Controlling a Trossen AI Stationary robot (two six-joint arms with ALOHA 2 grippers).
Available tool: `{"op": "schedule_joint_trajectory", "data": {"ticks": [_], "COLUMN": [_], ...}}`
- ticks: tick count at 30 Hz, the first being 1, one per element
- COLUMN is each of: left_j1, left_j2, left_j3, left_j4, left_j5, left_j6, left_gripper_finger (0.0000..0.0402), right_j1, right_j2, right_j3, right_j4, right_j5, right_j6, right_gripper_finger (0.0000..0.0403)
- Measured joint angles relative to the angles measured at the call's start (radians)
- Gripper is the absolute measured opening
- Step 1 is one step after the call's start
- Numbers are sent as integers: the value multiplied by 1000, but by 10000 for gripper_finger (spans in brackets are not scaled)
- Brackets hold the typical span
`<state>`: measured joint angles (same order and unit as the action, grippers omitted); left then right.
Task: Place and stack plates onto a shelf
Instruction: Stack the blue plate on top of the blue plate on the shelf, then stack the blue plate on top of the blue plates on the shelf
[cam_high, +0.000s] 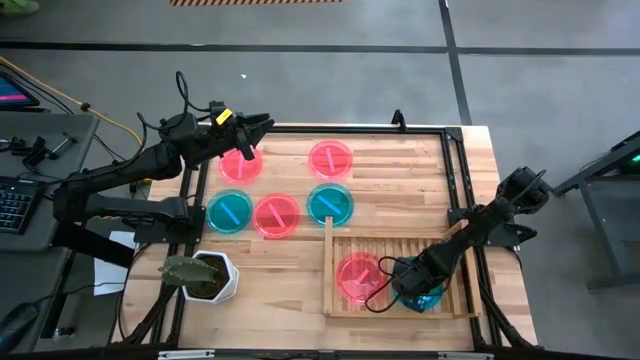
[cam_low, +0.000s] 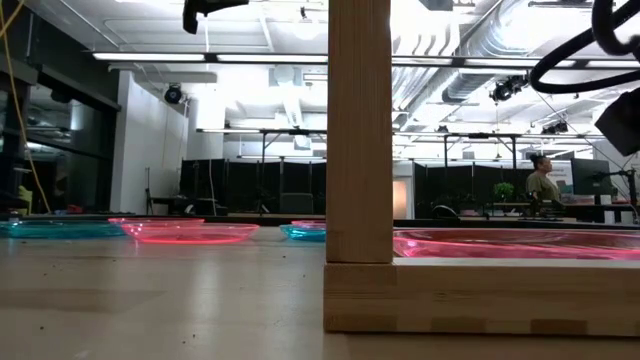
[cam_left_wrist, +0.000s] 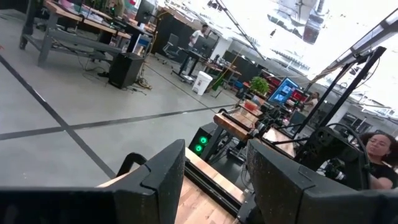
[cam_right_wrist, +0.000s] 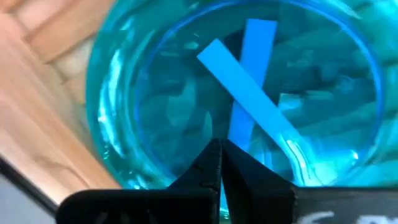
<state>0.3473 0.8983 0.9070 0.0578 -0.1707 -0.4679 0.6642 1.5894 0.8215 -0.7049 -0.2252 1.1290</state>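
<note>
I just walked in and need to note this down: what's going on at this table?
Two robot arms are putting plates on a wooden shelf. The right claw, shut, is down over stacked teal plates on the shelf, beside a pink plate. The left claw, open, hovers near a pink plate at the table's far left. Four more plates wait on the table.

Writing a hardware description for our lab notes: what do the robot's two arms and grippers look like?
Both arms are dark, jointed, with loose black cables alongside. The left gripper has a yellow tag near its wrist and blocky black fingers. The right gripper has slim black fingers tapering to points.
</note>
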Motion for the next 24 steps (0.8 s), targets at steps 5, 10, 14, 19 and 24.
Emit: {"op": "schedule_joint_trajectory", "data": {"ticks": [5,10,14,19,24], "left_j1": [0,0,0,0,0], "left_j2": [0,0,0,0,0], "left_j3": [0,0,0,0,0], "left_j4": [1,1,1,1,0], "left_j5": [-1,-20,-23,-23,-23], "left_j6": [0,0,0,0,0], "left_gripper_finger": [161,161,161,161,161], "right_j1": [-29,-64,-81,-82,-93], "right_j2": [0,-1,-8,-80,-215], "right_j3": [0,0,2,26,35], "right_j4": [-25,-45,-58,-165,-249], "right_j5": [18,56,61,110,195], "right_j6": [-7,-12,-46,-94,-99], "right_gripper_finger": [0,0,0,0,0]}}
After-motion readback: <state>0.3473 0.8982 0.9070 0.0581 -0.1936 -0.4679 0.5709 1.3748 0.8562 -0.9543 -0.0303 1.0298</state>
